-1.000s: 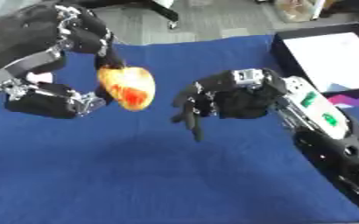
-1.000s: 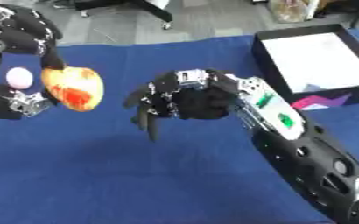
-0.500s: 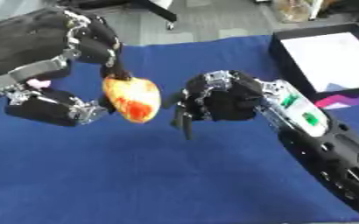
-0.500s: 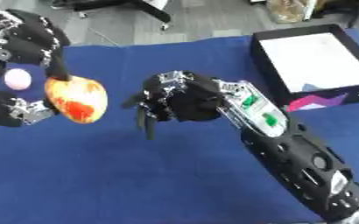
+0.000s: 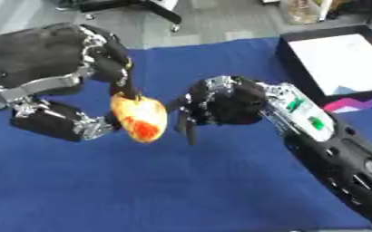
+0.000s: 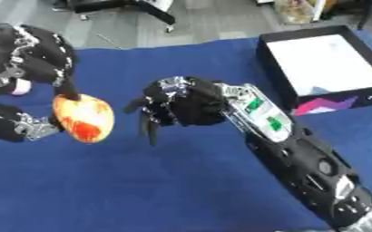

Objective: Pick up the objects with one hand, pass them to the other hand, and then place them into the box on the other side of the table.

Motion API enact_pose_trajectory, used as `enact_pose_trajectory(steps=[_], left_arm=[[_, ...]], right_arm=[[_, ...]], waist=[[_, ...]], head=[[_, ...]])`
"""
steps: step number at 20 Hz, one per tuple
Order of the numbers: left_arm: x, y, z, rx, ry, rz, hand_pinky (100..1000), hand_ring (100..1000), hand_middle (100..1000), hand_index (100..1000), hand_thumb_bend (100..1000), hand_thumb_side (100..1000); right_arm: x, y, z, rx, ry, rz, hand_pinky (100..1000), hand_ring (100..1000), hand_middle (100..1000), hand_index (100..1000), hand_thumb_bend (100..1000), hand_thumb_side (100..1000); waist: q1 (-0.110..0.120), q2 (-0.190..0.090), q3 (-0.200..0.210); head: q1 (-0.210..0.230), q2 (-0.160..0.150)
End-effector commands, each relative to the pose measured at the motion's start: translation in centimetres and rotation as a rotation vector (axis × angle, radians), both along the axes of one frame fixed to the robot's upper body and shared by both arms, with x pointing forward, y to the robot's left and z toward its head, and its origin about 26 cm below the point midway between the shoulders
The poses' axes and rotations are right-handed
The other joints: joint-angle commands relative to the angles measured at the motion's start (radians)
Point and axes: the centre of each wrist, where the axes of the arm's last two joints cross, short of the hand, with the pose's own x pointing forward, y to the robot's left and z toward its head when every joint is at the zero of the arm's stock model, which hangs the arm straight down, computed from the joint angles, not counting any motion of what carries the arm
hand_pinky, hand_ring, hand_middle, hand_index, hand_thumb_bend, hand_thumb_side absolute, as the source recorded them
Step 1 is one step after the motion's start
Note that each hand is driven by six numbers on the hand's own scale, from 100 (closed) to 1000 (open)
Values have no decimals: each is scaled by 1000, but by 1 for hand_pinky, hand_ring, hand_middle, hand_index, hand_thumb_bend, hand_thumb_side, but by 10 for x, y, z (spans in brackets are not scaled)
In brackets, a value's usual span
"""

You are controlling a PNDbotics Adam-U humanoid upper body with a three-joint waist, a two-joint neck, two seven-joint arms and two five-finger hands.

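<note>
An orange and red fruit-shaped object (image 5: 140,118) hangs above the blue cloth, pinched between the thumb and fingers of my left hand (image 5: 58,90). My right hand (image 5: 221,102) hovers just to its right, fingers relaxed and pointing down and left, a small gap away from the fruit. It holds nothing. The black box (image 5: 294,61) with a white inside (image 5: 340,63) stands at the table's far right.
A blue cloth (image 5: 181,190) covers the table. A pink round thing (image 6: 18,88) shows beside my left hand at the left edge. Grey floor and a chair base (image 5: 141,7) lie beyond the far edge.
My right hand has moved left toward the fruit, narrowing the gap. The left hand has carried the fruit slightly right and lower.
</note>
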Motion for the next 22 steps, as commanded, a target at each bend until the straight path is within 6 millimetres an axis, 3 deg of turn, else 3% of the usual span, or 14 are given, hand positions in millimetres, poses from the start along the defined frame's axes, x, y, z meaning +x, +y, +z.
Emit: enact_pose_trajectory(steps=[1,12,22], left_arm=[[1,5,6,28,-31,18,706,494,385,418,100,104],[7,4,1,37,-45,17,705,492,384,419,100,100],[8,-2,3,-32,-99,25,705,488,381,414,100,100]], right_arm=[[-4,4,17,17,-23,42,1000,579,610,926,100,1000],[-21,14,35,47,-11,130,1000,580,609,930,100,1000],[-30,28,30,-15,-27,162,1000,584,611,934,100,1000]], waist=[[0,-22,-1],[-3,-25,-1],[-7,-26,3]], head=[[-1,5],[-1,7],[-5,5]])
